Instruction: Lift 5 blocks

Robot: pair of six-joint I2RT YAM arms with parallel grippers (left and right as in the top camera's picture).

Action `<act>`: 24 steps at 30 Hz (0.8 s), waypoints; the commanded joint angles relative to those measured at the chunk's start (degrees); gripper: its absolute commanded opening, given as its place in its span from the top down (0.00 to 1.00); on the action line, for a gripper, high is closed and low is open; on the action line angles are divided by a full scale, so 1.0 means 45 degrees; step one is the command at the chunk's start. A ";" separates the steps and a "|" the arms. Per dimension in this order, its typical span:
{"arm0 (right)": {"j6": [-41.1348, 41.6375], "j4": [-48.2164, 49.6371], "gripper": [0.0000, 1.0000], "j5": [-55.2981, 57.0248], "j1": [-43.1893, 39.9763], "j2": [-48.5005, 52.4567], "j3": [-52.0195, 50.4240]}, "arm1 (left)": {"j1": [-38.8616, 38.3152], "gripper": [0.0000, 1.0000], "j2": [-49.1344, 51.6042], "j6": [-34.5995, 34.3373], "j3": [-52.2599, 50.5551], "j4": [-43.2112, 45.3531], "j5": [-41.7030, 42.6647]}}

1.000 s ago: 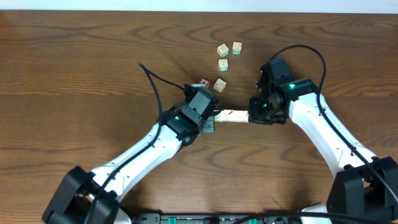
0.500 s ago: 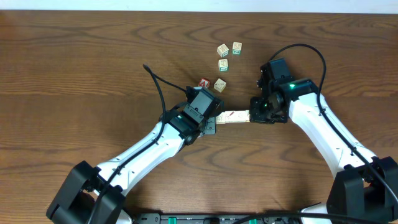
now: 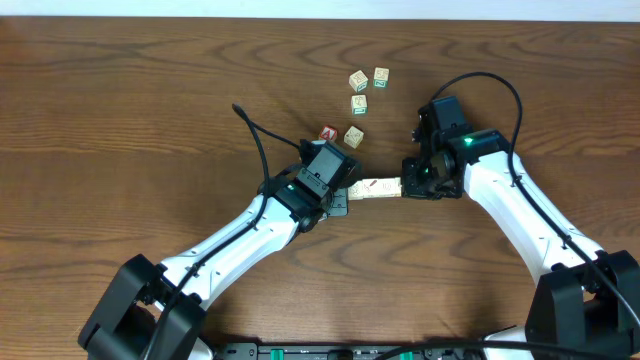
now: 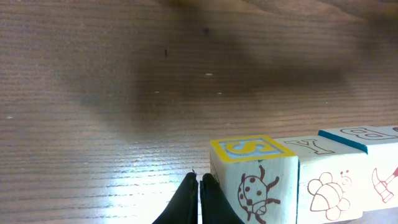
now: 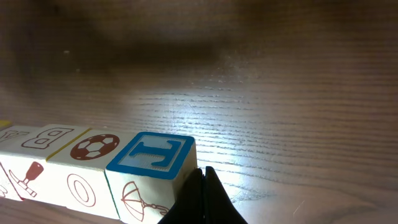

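Observation:
Several pale wooden blocks form a straight row, end to end, over the middle of the table. My left gripper is shut and presses its tips against the row's left end, on the ladybug block. My right gripper is shut too and presses against the opposite end, on the block with the blue letter face. In the left wrist view the closed fingertips touch the block's side. The right wrist view shows its closed tips against the end block. Neither gripper has anything between its jaws. The row is off the table.
Beyond the row lie loose cubes: a red "A" cube, a pale one beside it, and three more farther back. A black cable arcs off the left arm.
The row and both grippers have hardly moved. Both grippers stay shut against its ends.

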 commanded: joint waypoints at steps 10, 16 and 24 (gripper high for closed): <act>-0.0151 0.0554 0.99 -0.5727 0.1083 0.0131 0.0175 | -0.0928 0.93 0.0602 0.0015 0.0495 0.1316 0.3934; -0.0175 0.0563 0.99 -0.5736 0.1083 0.0631 0.0175 | -0.0928 0.93 0.0607 0.0019 0.0495 0.1413 0.3929; -0.0301 0.0656 0.99 -0.5576 0.1083 0.0806 0.0175 | -0.0928 0.93 0.0758 0.0029 0.0491 0.1447 0.3886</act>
